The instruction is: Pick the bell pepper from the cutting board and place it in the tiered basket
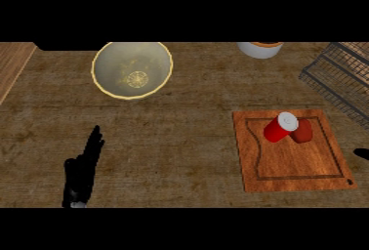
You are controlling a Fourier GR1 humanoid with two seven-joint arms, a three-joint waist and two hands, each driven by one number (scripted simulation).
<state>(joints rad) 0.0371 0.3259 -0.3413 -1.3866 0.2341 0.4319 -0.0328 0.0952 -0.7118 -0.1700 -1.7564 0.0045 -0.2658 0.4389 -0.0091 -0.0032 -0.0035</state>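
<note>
The brown counter [180,146] carries everything; the wooden cutting board [292,151] serves as landmark. Up and right of it, the wire tiered basket [338,78] is cut off by the frame. Far up-left sits a pale bowl [133,70]. Well left, the left hand [83,168] rests, fingers straight. On the board's upper part a red can [280,127] touches the dark red bell pepper [303,131], partly hiding it. Only a sliver of the right hand [361,154] shows just right of the board, nearer the pepper; I cannot tell its state.
</note>
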